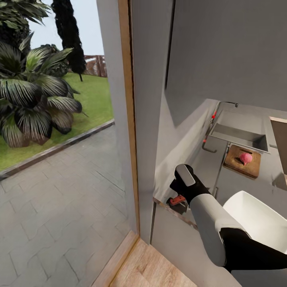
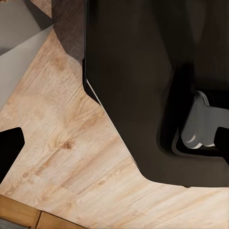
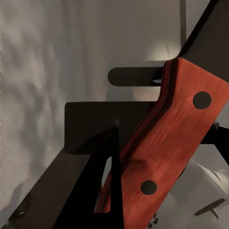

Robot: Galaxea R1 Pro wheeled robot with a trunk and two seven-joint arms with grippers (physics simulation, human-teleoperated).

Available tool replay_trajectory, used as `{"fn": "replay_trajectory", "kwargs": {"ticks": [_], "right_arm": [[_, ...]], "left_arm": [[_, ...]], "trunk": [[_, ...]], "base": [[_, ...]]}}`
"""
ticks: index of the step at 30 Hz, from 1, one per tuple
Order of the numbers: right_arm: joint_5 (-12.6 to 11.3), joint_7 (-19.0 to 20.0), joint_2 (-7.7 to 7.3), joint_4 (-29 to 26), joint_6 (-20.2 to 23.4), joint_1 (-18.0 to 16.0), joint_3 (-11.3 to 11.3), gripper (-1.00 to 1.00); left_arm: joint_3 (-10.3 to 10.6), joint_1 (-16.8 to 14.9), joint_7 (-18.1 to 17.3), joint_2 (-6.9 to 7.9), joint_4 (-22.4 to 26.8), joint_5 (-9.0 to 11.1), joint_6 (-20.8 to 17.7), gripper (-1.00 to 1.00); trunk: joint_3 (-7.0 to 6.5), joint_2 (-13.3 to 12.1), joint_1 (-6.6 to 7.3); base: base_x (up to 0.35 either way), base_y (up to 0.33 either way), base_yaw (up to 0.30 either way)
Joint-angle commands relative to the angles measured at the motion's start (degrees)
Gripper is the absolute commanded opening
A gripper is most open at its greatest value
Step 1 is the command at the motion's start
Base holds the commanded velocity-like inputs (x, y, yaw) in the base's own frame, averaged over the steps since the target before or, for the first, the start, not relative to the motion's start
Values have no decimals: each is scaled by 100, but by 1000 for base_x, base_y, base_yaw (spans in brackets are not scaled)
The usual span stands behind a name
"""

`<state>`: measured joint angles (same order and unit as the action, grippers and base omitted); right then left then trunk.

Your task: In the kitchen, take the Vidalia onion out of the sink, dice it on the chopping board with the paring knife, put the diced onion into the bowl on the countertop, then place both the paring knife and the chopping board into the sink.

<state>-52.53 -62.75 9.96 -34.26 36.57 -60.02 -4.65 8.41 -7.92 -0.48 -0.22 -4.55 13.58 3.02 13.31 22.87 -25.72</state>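
Your onion (image 1: pixel 246 158) lay on the board (image 1: pixel 242 161), pink and whole, on the bench (image 1: pixel 239 187) just near of the sink (image 1: pixel 239 135). The sink basin sat at the far end of the bench, with red knobs on the wall to its left. The white bowl (image 1: pixel 259 219) stood on the bench nearer to you than the board, at the right, partly behind your right arm.

Your right hand (image 1: pixel 178 200) was down at the near left end of the bench, well apart from the board. It held the knife (image 3: pixel 176 143): in the right wrist view the red handle with its two dark rivets ran slantwise between the dark fingers (image 3: pixel 90 191), clamped there. In the head view a bit of red showed under that hand, at the bench's edge. The blade was hidden, so you could not tell which way it pointed.

Your left hand looked down on the wood floor (image 2: pixel 57 143) beside the robot's dark base (image 2: pixel 143 86). One dark finger (image 2: pixel 9 148) showed at the picture's edge and a second was cut off at the opposite edge, so the hand stood wide, with nothing between.

Left of the bench a wood-framed glass door (image 1: pixel 127 119) gave onto grey paving (image 1: pixel 59 199), grass and a palm (image 1: pixel 32 99).
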Motion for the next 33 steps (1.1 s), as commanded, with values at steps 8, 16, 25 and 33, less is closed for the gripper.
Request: {"fn": "replay_trajectory", "kwargs": {"ticks": [8,16,25,33], "right_arm": [[6,31,4,139,-10,-1,-25,-100],[6,30,4,136,-10,-1,-27,-100],[8,25,4,130,-10,-1,-23,-100],[7,26,4,130,-10,-1,-27,-100]], "left_arm": [[47,-9,-5,-13,-20,48,32,100],[47,-9,-5,-38,-12,48,39,100],[47,-11,-5,-39,-11,41,40,100],[47,-10,-5,-39,-11,41,40,100]], "trunk": [[-17,5,-6],[-87,5,-6],[-166,5,-6],[-237,5,-6]], "base": [[0,0,0],[0,0,0],[0,0,0],[0,0,0]]}}
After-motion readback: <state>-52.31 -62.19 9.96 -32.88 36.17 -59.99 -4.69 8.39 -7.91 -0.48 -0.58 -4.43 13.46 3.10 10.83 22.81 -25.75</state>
